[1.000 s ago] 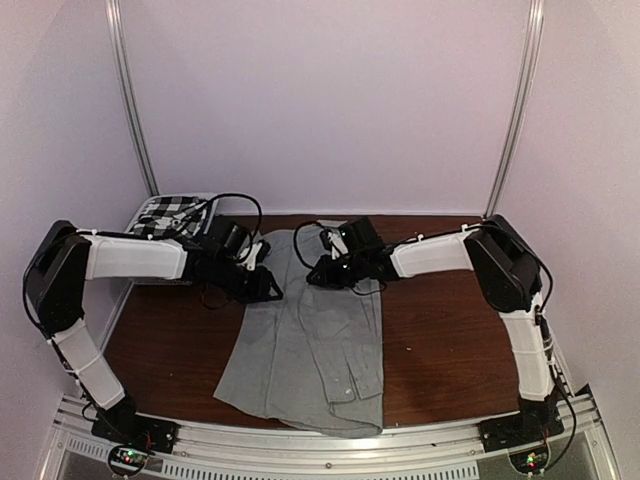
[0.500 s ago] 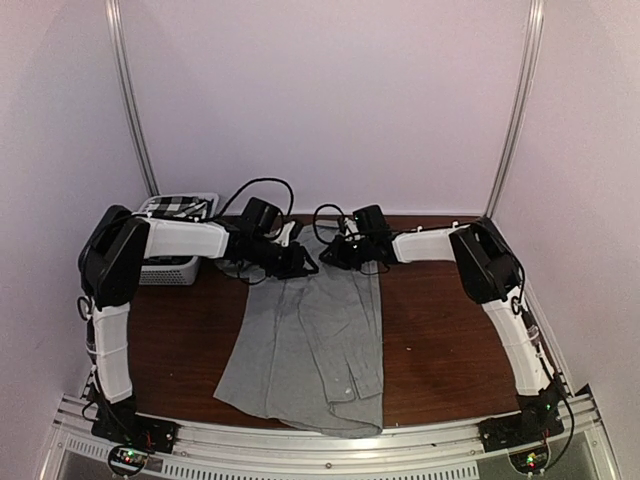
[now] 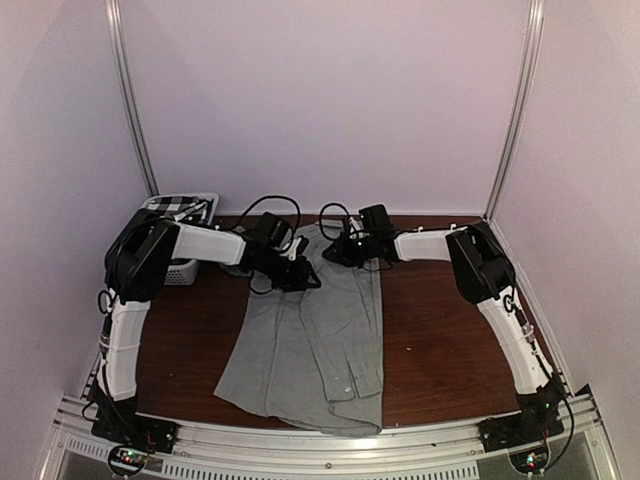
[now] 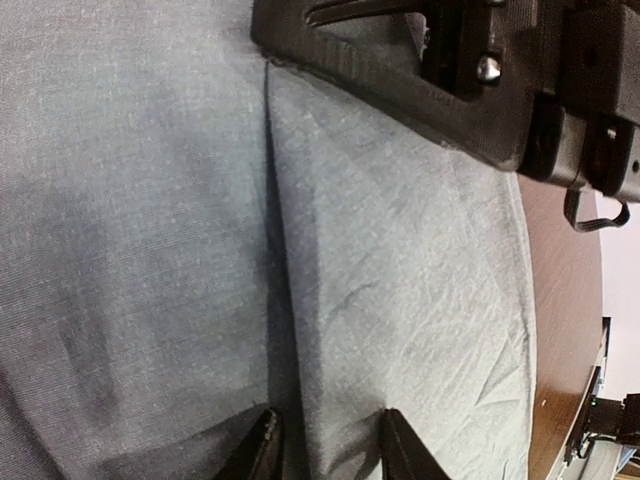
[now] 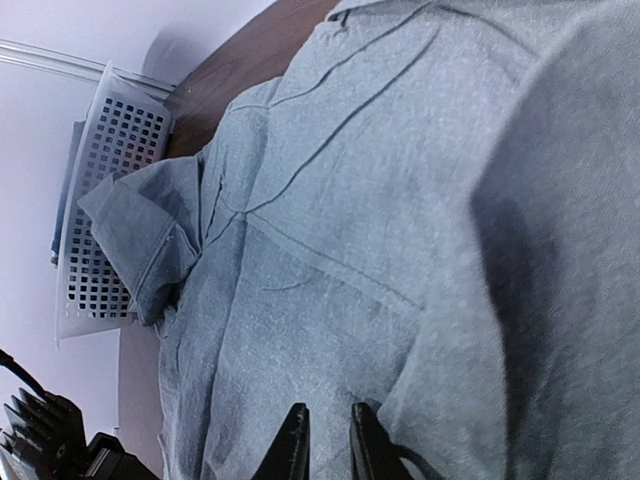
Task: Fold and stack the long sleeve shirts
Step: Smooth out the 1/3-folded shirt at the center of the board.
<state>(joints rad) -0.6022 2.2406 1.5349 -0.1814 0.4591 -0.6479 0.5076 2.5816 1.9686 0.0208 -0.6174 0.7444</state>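
Note:
The light grey shirt lies lengthwise down the middle of the table, folded narrow. Both grippers are on its far end. My left gripper presses down on it; in the left wrist view its fingertips straddle a raised fold of grey cloth that runs up towards the right gripper's black body. My right gripper sits on the shirt's far end, its narrow-set fingers slightly apart over grey cloth. The black-and-white checked shirt lies in the basket.
The white slatted basket stands at the far left corner and also shows in the right wrist view. Bare brown tabletop lies on both sides of the shirt. Walls and metal posts close in the back and sides.
Both arms have reached farther back and inward, and the grippers now sit close together on the shirt's far end. The left gripper has moved right onto the cloth.

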